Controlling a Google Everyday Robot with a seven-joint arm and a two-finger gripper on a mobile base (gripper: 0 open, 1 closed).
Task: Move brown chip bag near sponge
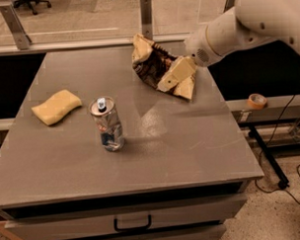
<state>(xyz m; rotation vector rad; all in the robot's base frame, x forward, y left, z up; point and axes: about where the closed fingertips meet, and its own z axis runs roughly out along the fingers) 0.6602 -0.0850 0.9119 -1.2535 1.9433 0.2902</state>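
Note:
The brown chip bag (153,65) lies crumpled at the far right of the grey table (141,147), dark brown with tan-yellow edges. My gripper (169,81) hangs from the white arm (245,20) that comes in from the upper right. It is right over the bag's right half and covers part of it. The pale yellow sponge (56,106) lies at the table's left side, far from the bag.
A silver drink can (107,124) stands upright in the middle left of the table, between the sponge and the bag. A roll of tape (257,100) sits on a ledge off the table's right edge. A glass-railed barrier runs behind the table.

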